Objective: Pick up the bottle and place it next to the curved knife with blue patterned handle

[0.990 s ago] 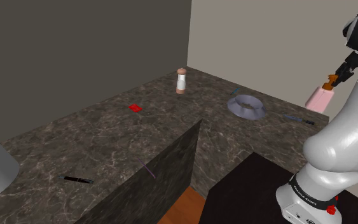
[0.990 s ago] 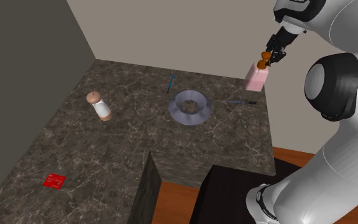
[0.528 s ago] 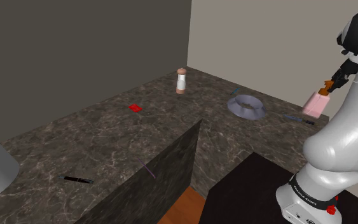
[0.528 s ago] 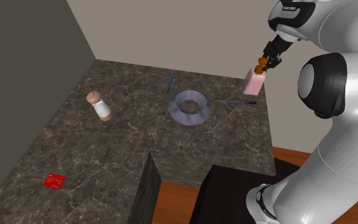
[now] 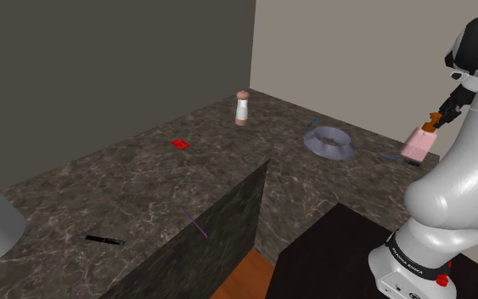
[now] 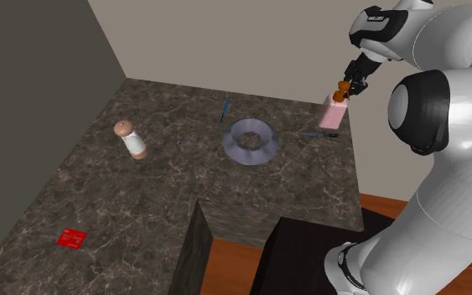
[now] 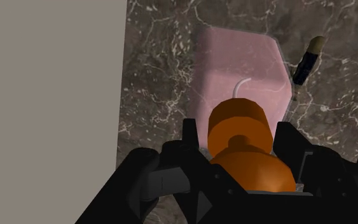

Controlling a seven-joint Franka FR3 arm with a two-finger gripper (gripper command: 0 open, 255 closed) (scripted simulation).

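One pink bottle [image 6: 333,115] (orange cap [image 7: 238,121]) clamped in the gripper [image 6: 344,87]; one knife [image 6: 319,134] nearby.

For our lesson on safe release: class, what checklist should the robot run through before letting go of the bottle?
1. Grip: gripper shut on the pink bottle at its orange cap: ok.
2. Placement: pink bottle beside the knife: ok.
3. Support: bottle's base resting on the counter: cannot tell.
4. Clearance: apart from the grey ring dish: ok.
5. Clearance: apart from the wall: ok.
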